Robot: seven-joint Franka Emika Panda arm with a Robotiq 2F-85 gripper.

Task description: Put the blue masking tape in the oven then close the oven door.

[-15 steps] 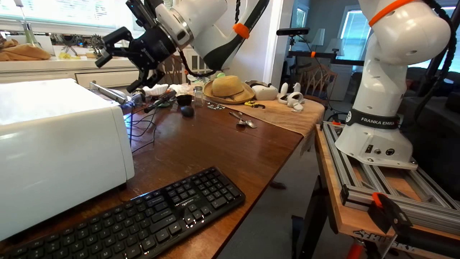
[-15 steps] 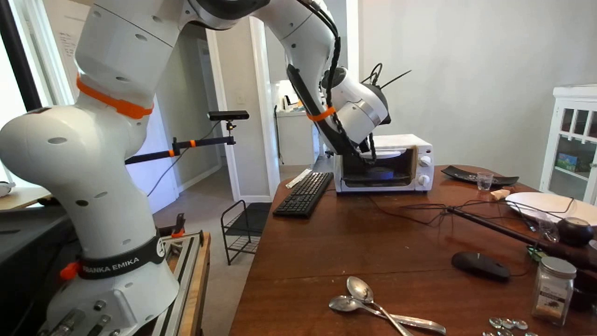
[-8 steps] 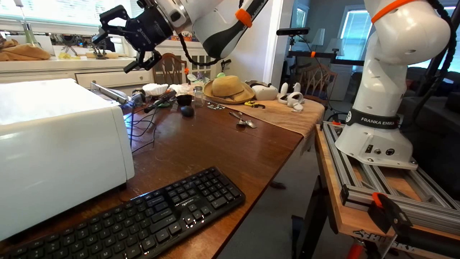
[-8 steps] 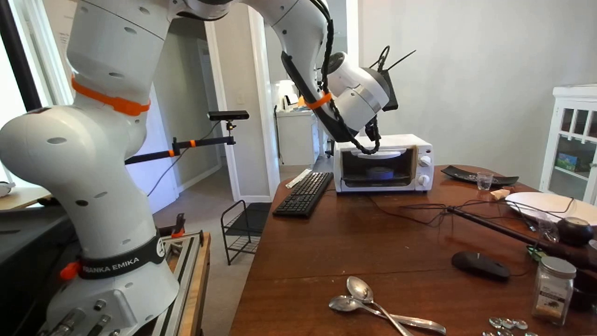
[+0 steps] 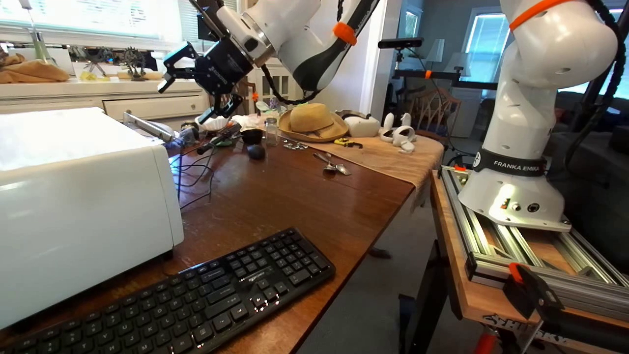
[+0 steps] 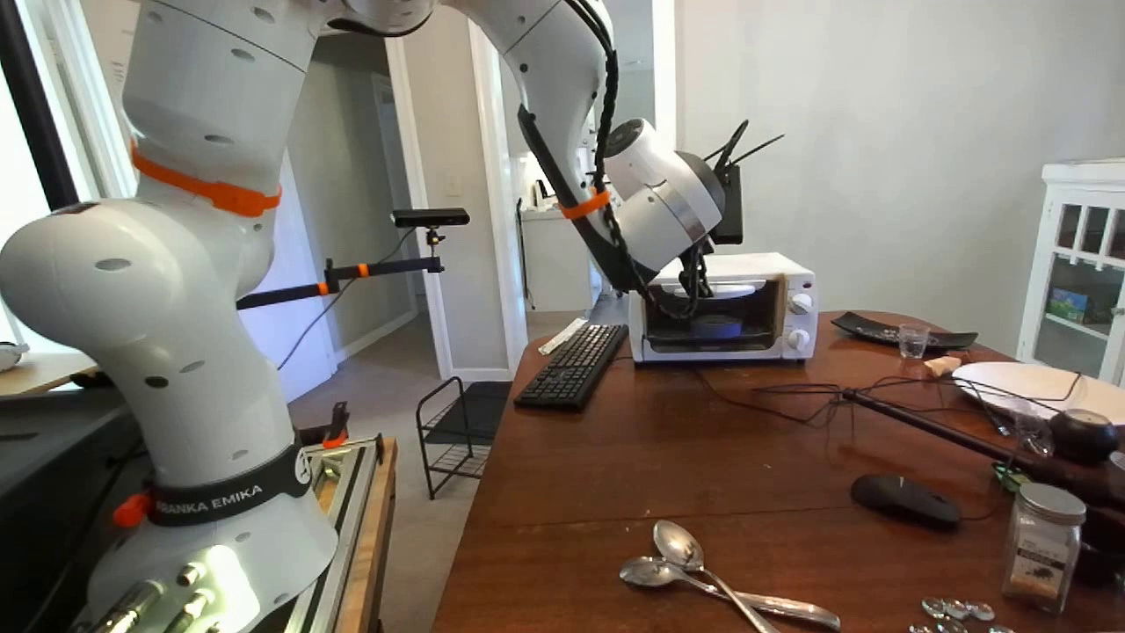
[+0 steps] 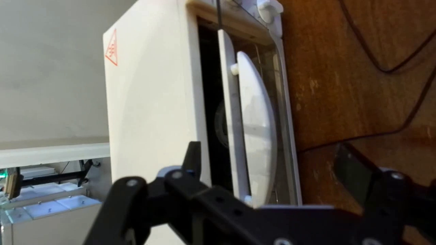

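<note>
Narrow slot between oven (image 7: 153,88) and oven door (image 7: 233,119); handle (image 7: 257,132) juts out in front.

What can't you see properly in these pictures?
Claw: in an exterior view, the arm hides its tips.
Blue tape: in the wrist view, the oven door hides part.
Oven: in an exterior view, the left edge cuts it off.
Jar label: words too small in an exterior view.
</note>
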